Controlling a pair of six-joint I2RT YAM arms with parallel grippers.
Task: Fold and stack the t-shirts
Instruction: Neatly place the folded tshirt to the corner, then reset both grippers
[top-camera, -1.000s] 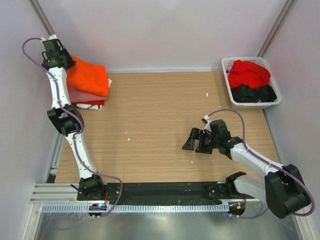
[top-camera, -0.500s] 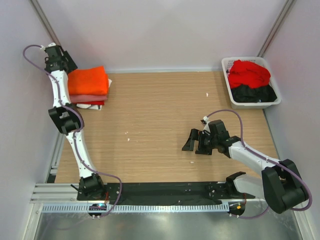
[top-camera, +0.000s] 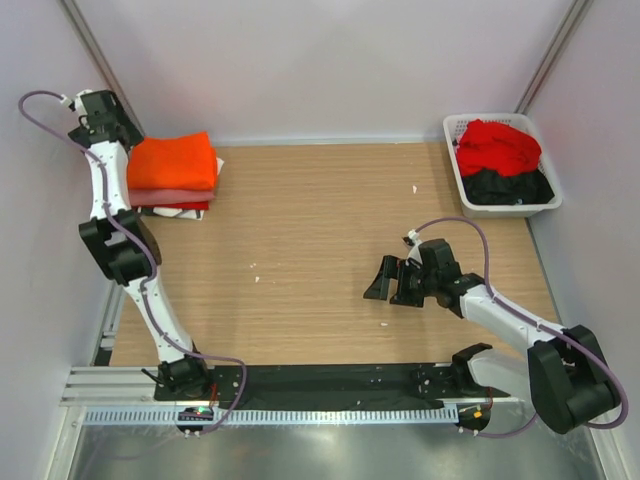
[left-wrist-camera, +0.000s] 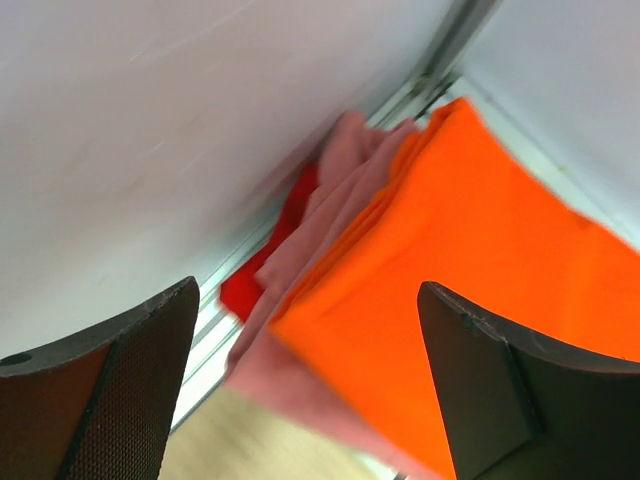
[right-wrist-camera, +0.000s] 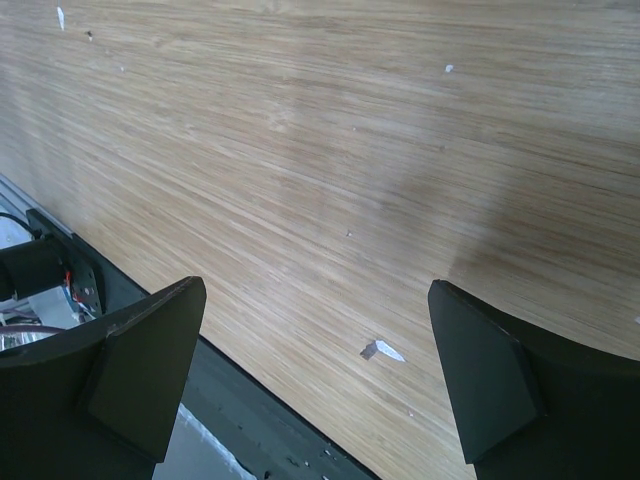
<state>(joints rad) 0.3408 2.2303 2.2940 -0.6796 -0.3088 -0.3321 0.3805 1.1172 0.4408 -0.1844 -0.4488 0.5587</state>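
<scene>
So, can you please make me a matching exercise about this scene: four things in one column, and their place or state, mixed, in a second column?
Column 1
1. orange t-shirt
2. salmon-pink t-shirt
3. black t-shirt
4. right gripper

Column 2
A. in the white basket
B. open, over the table
C. on top of the pile
D. directly under the orange one

Pairs: 1-C, 2-D, 3-A, 4-B

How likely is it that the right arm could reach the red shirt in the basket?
Probably yes. The right gripper is open and empty, the basket is uncovered on that arm's side, the red shirt lies on top, and nothing stands between them.
</scene>
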